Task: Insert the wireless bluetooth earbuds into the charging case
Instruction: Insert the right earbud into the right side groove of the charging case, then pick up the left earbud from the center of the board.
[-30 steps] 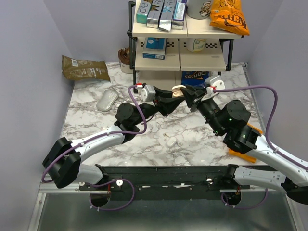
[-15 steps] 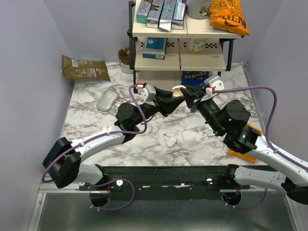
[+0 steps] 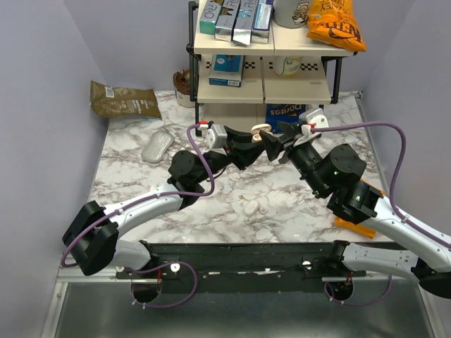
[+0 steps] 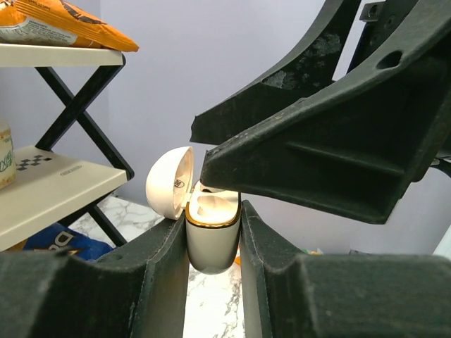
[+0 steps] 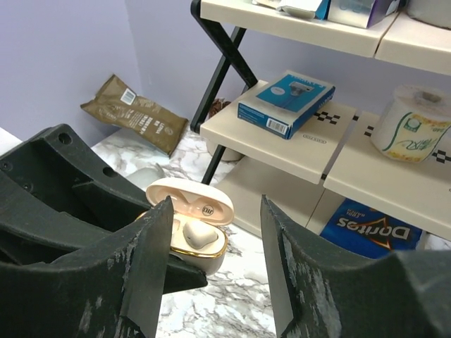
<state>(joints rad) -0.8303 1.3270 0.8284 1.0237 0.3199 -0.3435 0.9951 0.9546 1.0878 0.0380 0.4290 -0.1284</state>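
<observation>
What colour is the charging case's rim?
Gold, on the white charging case; clearest in the left wrist view.

The marble table (image 3: 134, 176) carries a shelf rack (image 3: 191, 63) at twelve o'clock with a blue chip bag (image 3: 285, 113) under it, a brown bag (image 3: 123, 99) at ten and a white mouse (image 3: 158, 148) at nine. A small white piece (image 3: 251, 208) lies near six, and an orange object (image 3: 359, 222) at four.

The white charging case (image 4: 211, 243) is standing upright, pinched between the fingers of the left gripper (image 4: 213, 224), with its gold-rimmed mouth facing up and its lid (image 4: 169, 186) hanging open, tilted back on the hinge. A beige earbud (image 5: 199, 233) is sitting in the case's well, just below the spread tips of the right gripper (image 5: 216, 204).
</observation>
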